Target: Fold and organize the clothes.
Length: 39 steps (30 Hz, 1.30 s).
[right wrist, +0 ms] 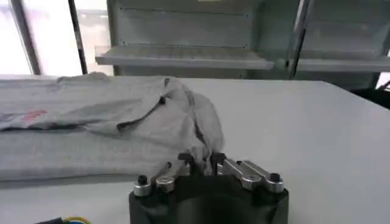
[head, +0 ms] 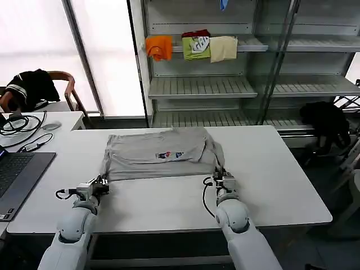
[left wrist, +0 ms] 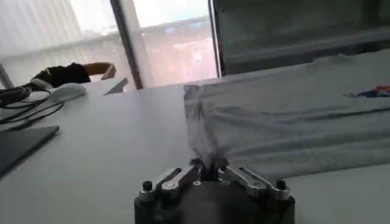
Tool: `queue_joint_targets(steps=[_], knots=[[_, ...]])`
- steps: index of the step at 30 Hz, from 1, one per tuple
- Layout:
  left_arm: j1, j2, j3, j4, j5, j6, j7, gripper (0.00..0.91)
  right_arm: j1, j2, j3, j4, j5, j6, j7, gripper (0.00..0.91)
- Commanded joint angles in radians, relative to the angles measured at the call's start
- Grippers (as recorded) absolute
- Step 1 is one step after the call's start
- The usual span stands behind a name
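In the middle of the head view a grey shirt point(head: 160, 153) lies partly folded on the white table point(head: 270, 185), its small chest print facing up. At the lower left of the frame the left gripper point(head: 103, 183) is closed on the shirt's near left corner, the cloth pinched between its fingers point(left wrist: 196, 170). At lower centre-right the right gripper point(head: 223, 176) is likewise clamped on the near right corner, where the fabric bunches up above its fingers point(right wrist: 186, 159).
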Motion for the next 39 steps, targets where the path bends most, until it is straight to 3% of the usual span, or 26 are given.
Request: queue_joint_targets(steps=[1,23,39], knots=[[0.021,0.000,-0.013,-0.043,0.001,-0.014,-0.004,0.020,-0.032,0.003,0.000,0.097,-0.010,-0.006,0.002,0.000],[0.306,0.014,-0.060,-0.440,-0.057,-0.005,-0.015,0.020,-0.297,-0.080,0.028,0.483,-0.037,-0.013,0.067,0.000],[0.477,-0.012,-0.098,-0.458,-0.049,-0.031,-0.007,0.020,-0.608,-0.073,0.048,0.598,-0.108,0.001,0.077,0.000]])
